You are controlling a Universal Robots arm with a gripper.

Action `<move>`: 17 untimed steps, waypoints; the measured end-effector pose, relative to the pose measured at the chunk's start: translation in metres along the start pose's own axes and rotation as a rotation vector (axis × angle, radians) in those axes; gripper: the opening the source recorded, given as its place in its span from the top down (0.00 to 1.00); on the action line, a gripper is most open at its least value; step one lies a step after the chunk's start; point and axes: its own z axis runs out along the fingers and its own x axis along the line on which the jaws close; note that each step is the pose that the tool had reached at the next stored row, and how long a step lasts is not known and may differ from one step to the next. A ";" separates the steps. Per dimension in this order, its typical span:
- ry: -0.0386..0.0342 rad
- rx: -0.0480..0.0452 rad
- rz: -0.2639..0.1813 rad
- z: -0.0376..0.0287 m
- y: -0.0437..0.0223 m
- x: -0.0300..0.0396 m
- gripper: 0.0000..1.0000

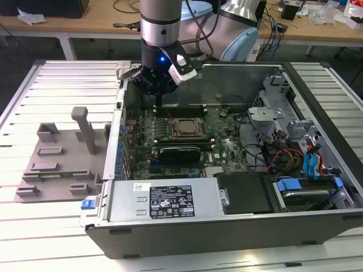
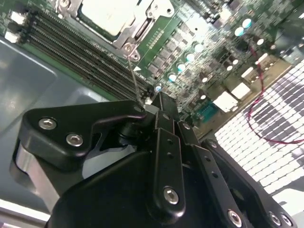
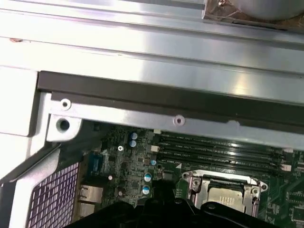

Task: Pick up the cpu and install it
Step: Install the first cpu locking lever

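Gripper [image 1: 159, 85] over open case [image 1: 227, 226], above motherboard [image 1: 227, 150] near back wall. Finger state: closed. Cpu [image 1: 182, 128] seated in socket [image 1: 164, 136], at 5 o'clock from gripper in exterior view, apart from it. Cpu visible in both wrist views [image 2: 102, 16] [image 3: 225, 195].

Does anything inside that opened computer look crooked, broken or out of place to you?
Nothing stands out. The cpu lies flat and square inside its socket frame on the motherboard, the cables at the exterior view's right look bundled rather than torn, and the gripper hangs just above the board beside the socket.
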 end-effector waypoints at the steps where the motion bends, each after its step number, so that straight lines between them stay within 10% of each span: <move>1: 0.0001 0.0000 0.000 0.0004 0.0013 -0.0002 0.89; 17: 0.0001 0.0001 0.000 0.0003 -0.0005 -0.0145 0.89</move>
